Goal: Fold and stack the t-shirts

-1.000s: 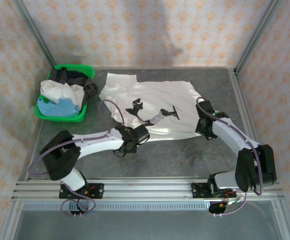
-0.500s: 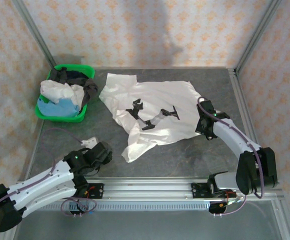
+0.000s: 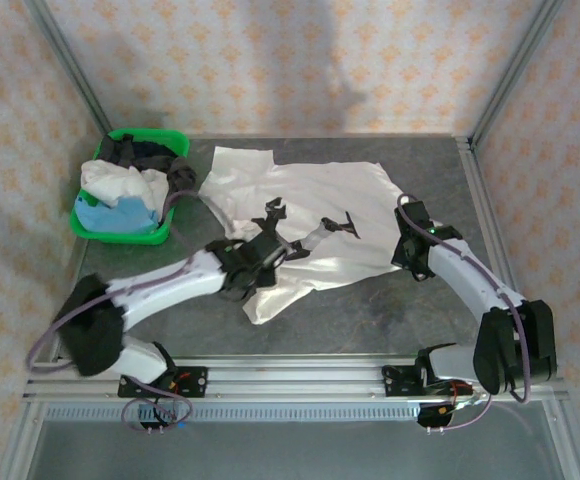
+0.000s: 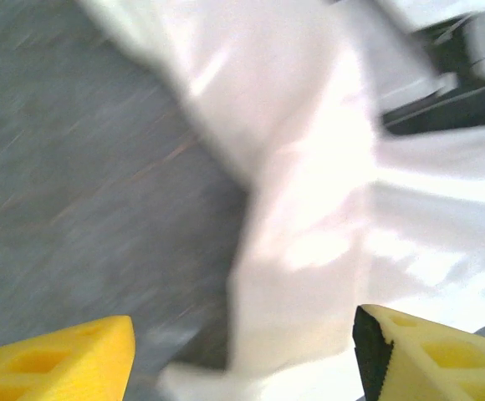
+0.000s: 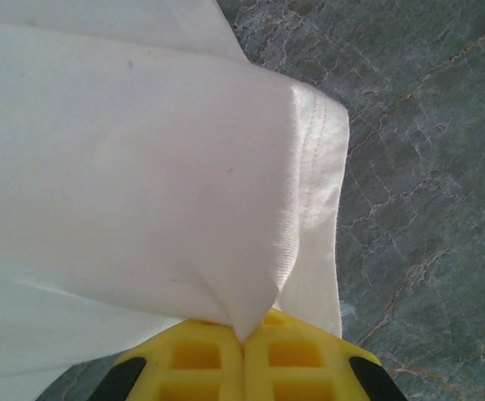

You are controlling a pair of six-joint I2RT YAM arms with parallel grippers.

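Risk, as we judge it: the left tool (image 4: 242,359), its fingers spread over the bunched near-left flap of the white t-shirt (image 3: 320,205), may close on two layers or drag the fold askew. The right tool (image 5: 244,344), pressed together on a pinch of the right hem, could lose that thin peak if the cloth is tugged. Item: right of the green basket (image 3: 120,237) holding the other t-shirts (image 3: 120,195), we list the white t-shirt mid-surface (image 3: 370,310), shiny, black chest print up, near-left part doubled and rumpled, right side flatter.
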